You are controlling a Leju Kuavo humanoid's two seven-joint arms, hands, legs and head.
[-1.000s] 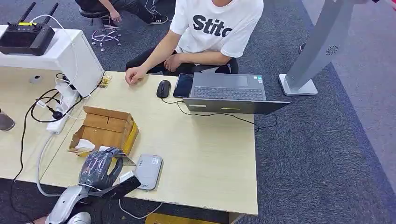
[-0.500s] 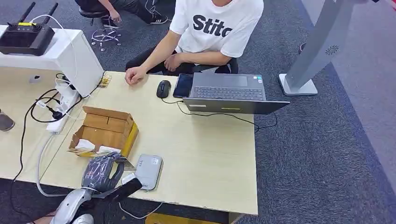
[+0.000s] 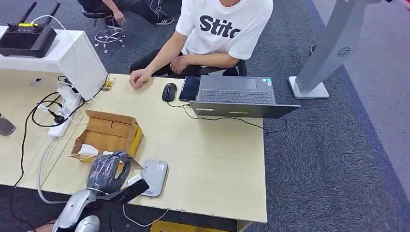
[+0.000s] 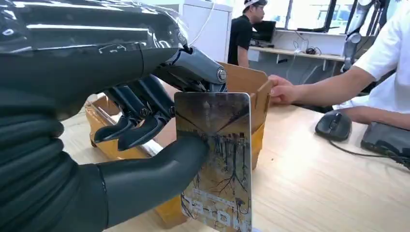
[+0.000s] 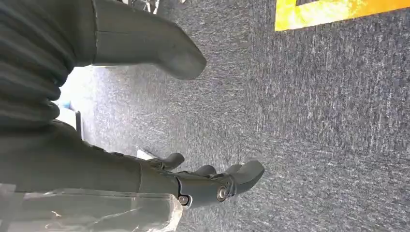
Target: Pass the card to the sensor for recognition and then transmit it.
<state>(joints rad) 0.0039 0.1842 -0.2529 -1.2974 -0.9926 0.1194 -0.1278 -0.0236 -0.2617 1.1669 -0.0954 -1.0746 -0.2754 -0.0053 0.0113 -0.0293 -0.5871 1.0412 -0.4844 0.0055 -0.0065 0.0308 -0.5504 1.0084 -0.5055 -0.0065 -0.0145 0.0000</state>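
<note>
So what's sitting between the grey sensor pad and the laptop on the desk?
Nothing: in the head view the stretch of desk between the sensor pad and the laptop is bare wood, apart from the laptop's thin cable.

The card (image 4: pixel 216 159) stands upright on its short edge, a glossy rectangle with rounded corners printed with bare, branching trees and pale lettering near its lower end (the letters are too cropped to read); it is pinched between the thumb and fingers of the left hand (image 4: pixel 145 116), just in front of an open cardboard box. The sensor (image 3: pixel 153 177), a flat light-grey pad with rounded corners, lies on the wooden table just beside that hand.
</note>
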